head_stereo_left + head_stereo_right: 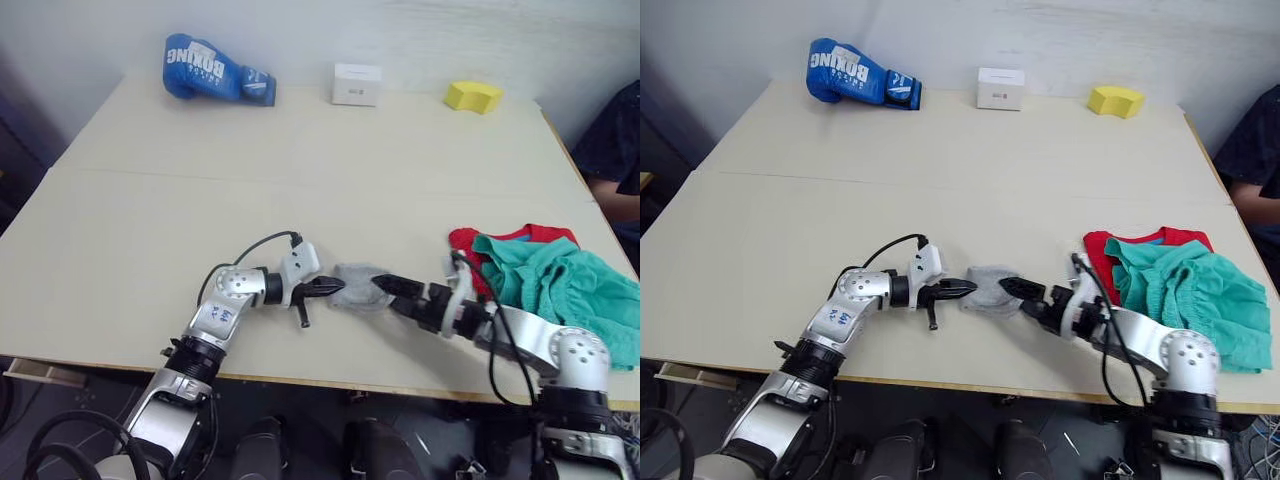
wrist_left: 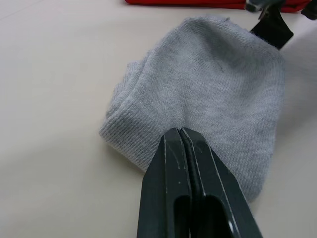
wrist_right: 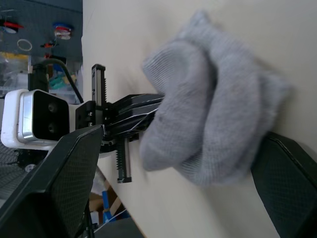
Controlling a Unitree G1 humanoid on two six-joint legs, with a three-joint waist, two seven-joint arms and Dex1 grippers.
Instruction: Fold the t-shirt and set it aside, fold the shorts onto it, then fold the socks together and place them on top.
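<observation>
Left gripper (image 1: 328, 287): jaws pinching the socks (image 1: 357, 285).
Right gripper (image 1: 383, 284): jaws spread beside socks.
Tip: lift bundle together onto shorts (image 1: 560, 285).

Pale beige desk (image 1: 300, 180) against a white wall (image 1: 420, 30); dark floor (image 1: 330, 440) below the near edge.

Pale beige desk (image 1: 300, 170), seam across it. Along far edge: blue boxing glove (image 1: 214, 72), white box (image 1: 357, 84), yellow block (image 1: 473, 96). Near front edge: grey socks (image 1: 358, 285). At right: red t-shirt (image 1: 468, 242), teal shorts (image 1: 560, 285) piled over it.
</observation>
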